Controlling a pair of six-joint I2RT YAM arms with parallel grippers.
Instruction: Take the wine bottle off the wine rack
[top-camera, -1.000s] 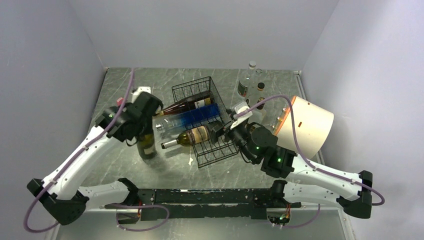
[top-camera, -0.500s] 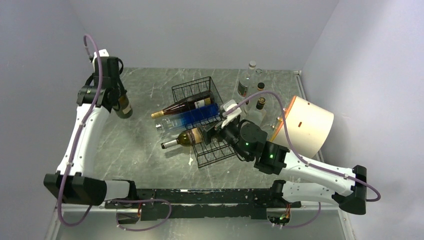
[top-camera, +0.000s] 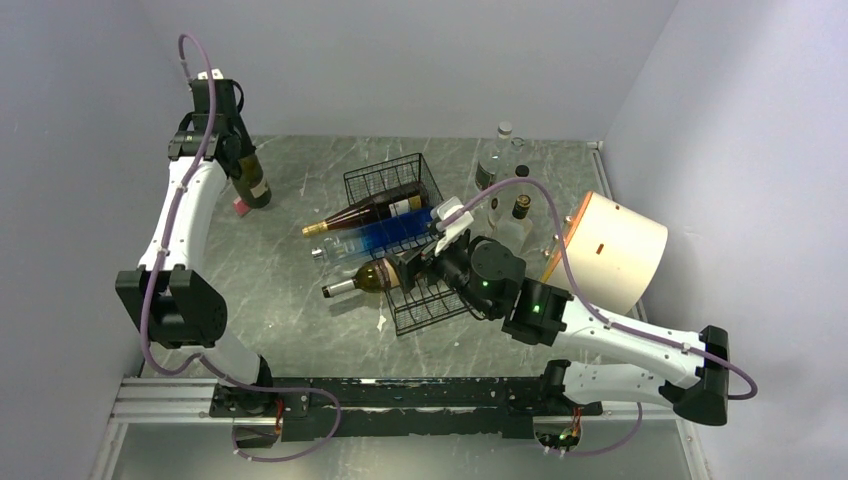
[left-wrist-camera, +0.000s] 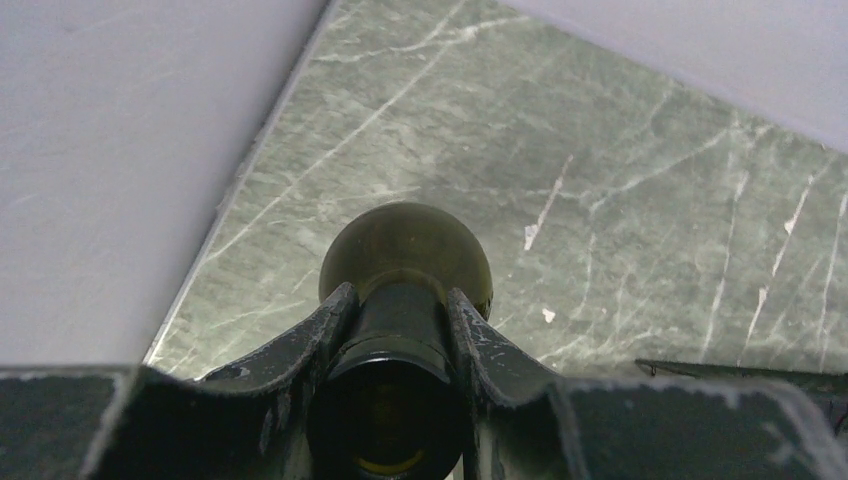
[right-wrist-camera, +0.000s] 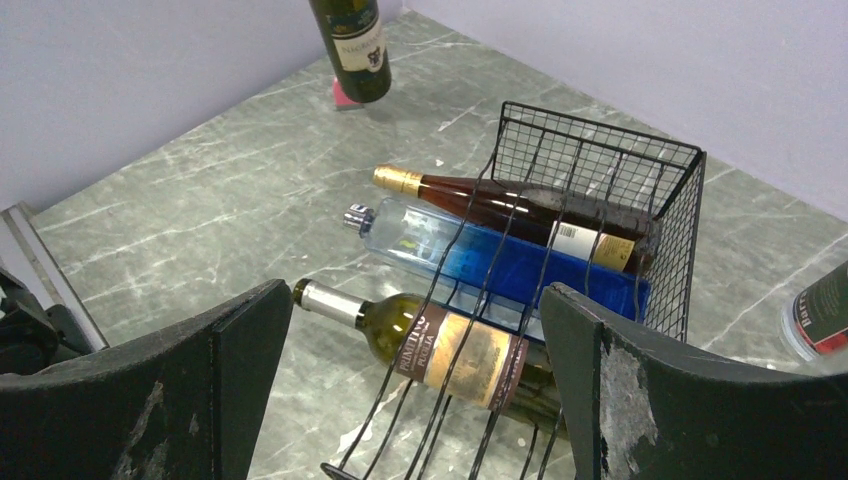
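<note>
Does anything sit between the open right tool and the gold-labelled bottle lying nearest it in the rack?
Yes. In the right wrist view, wires of the black thin-wire wine rack cross in front of the gold-labelled green glass wine bottle, between its body and the open right tool. Only its neck sticks out uncovered.

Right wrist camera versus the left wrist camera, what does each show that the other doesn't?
Only the right wrist: the wine rack with three bottles lying in it, and the open right gripper. Only the left wrist: the left gripper clamped on a bottle neck, seen from above. Both: the dark green wine bottle and the marble table.
</note>
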